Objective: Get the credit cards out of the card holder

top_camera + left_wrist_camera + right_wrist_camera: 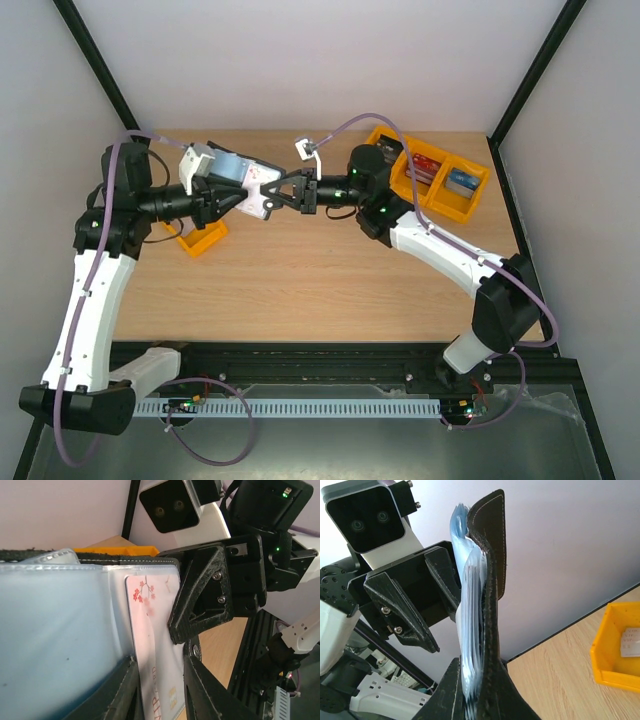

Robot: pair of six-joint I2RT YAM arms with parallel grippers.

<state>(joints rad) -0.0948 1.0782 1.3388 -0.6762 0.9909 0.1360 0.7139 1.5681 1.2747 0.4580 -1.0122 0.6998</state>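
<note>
The card holder hangs open in the air between both arms, its grey-blue clear pockets facing the left wrist camera. My right gripper is shut on its black cover and pocket stack, seen edge-on between the fingers. One pale credit card with red blossom marks sticks out of a pocket and shows white from above. My left gripper has its jaws a little apart with this card in the gap. A right finger presses beside the card.
A small yellow tray sits on the table under the left arm. Joined yellow trays with red and blue card stacks stand at the back right, one corner showing in the left wrist view. The two grippers nearly touch.
</note>
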